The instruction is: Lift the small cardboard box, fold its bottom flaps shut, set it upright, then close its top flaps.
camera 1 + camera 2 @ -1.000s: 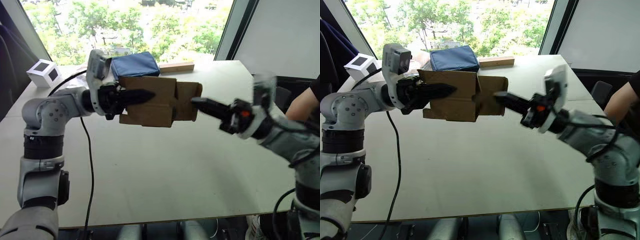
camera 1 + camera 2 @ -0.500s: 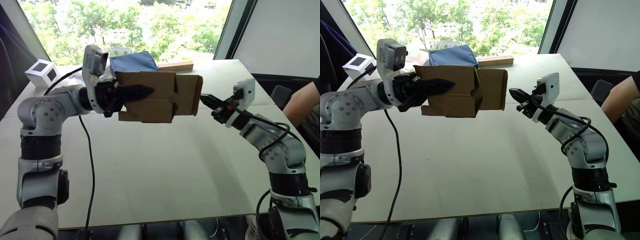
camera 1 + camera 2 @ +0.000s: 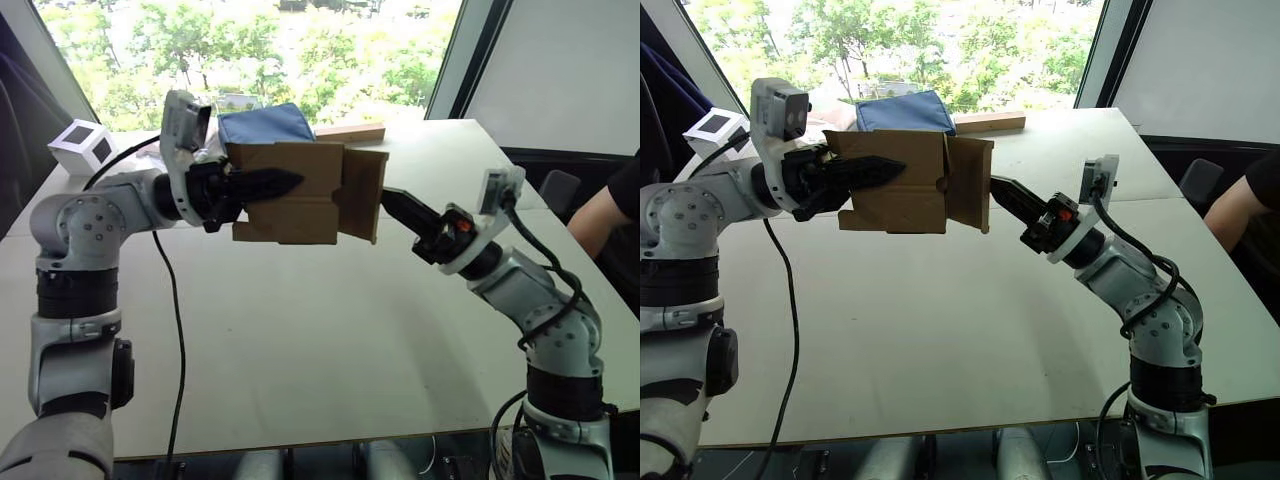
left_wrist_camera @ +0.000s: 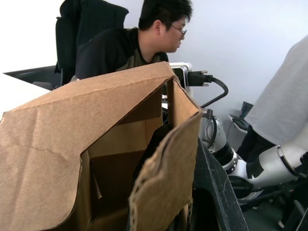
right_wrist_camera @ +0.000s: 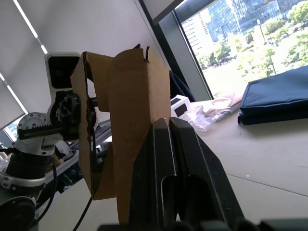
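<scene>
1. The small cardboard box (image 3: 290,192) is held in the air above the far part of the table (image 3: 330,330), lying on its side with one end facing right.
2. The left gripper (image 3: 262,185) grips the box at its left end; one black finger lies flat along the box's near wall, and the fingers are clamped on the cardboard.
3. At the box's right end a flap (image 3: 362,195) stands partly folded, its face turned toward the right arm; in the left wrist view the gripped left end stands open, with the hollow of the box visible inside.
4. The right gripper (image 3: 1002,190) points left at this flap, its two fingers pressed together into a single tip that sits just beside, or touching, the flap's near edge; contact cannot be confirmed.
5. Far behind the box lie a folded blue cloth pad (image 3: 268,125) and a long pale wooden block (image 3: 350,132).
6. A white cube with a dark square (image 3: 88,147) sits at the far left of the table.
7. A person's arm (image 3: 600,215) shows at the right edge.
</scene>
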Tool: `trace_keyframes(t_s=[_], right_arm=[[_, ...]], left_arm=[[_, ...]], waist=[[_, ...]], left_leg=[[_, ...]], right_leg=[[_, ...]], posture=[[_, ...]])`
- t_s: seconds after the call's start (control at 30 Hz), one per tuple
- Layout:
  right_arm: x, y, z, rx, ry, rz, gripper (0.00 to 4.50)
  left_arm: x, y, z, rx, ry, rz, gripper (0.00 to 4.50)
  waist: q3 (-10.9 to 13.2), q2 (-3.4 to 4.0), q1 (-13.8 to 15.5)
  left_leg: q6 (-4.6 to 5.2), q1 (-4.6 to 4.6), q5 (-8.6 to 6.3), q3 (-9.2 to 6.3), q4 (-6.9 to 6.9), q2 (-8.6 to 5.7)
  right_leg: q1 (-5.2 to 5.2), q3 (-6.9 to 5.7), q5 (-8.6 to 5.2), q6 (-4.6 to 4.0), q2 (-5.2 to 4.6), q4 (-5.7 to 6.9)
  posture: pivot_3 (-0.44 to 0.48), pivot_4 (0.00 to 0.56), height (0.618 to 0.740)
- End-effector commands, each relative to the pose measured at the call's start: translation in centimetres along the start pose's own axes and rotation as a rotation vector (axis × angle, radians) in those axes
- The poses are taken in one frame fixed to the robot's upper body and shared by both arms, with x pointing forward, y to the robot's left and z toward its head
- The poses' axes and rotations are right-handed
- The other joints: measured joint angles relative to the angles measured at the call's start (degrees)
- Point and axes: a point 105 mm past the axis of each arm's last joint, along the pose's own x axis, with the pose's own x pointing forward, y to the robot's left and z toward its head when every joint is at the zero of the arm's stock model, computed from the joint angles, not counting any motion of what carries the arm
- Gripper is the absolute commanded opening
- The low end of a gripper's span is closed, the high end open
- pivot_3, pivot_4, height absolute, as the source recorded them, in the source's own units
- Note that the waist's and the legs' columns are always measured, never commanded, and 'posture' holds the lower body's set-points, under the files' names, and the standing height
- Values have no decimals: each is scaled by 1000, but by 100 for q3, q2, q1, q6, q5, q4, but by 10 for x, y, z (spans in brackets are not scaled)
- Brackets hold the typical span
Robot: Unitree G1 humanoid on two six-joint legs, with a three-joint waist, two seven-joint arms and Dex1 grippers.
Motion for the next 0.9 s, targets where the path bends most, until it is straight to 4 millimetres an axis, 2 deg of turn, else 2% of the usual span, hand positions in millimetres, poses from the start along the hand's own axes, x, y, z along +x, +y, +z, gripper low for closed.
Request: trace_keyframes(t_s=[0.03,0.07,0.17,0.2,0.3,0.73,0.8,0.83,0.87,0.9], right_arm=[[1,13,8,28,-70,42,24],[1,14,8,42,-77,43,24],[2,15,3,81,-98,38,684],[2,15,2,93,-109,34,1167],[2,16,0,145,-143,33,2219],[6,24,-10,272,-225,24,2219],[6,23,-9,285,-242,21,1698],[6,23,-8,292,-252,21,1616],[6,23,-7,300,-262,24,1252],[6,24,-6,307,-270,27,1252]], left_arm=[[-1,-4,10,47,-10,-8,0],[-1,-3,10,47,-10,-7,0],[0,-2,10,46,-12,-6,0],[0,-2,10,46,-12,-6,0],[0,-1,11,46,-13,-6,0],[2,0,10,46,-9,-6,0],[2,-1,10,47,-9,-8,0],[2,-1,11,47,-9,-8,0],[2,-1,11,46,-9,-8,0],[2,-1,11,46,-9,-8,0]], waist=[[0,0,0],[0,0,0],[0,0,5],[0,0,5],[0,0,1],[0,0,-2],[0,0,-3],[0,0,-3],[0,0,-4],[0,0,-2]], left_leg=[[0,0,0,0,0,0],[0,0,0,0,0,0],[0,0,0,0,1,-1],[0,0,0,0,1,-1],[0,0,0,0,1,-1],[0,0,0,0,0,-1],[0,0,0,0,0,-1],[0,0,0,0,0,-1],[0,0,0,0,0,-1],[0,0,0,0,0,-1]], right_leg=[[0,0,0,0,0,0],[0,0,0,0,0,0],[0,0,0,0,-1,1],[0,0,0,0,-1,1],[0,0,0,0,-1,1],[-1,1,0,0,0,2],[-2,1,0,0,0,2],[-2,1,0,0,1,2],[-2,1,0,0,1,3],[-2,1,0,0,1,3]], posture=[[0,150,737],[0,150,737],[0,150,737],[0,150,737],[0,150,737],[0,150,737],[0,150,737],[0,150,737],[0,150,737],[0,150,737]])
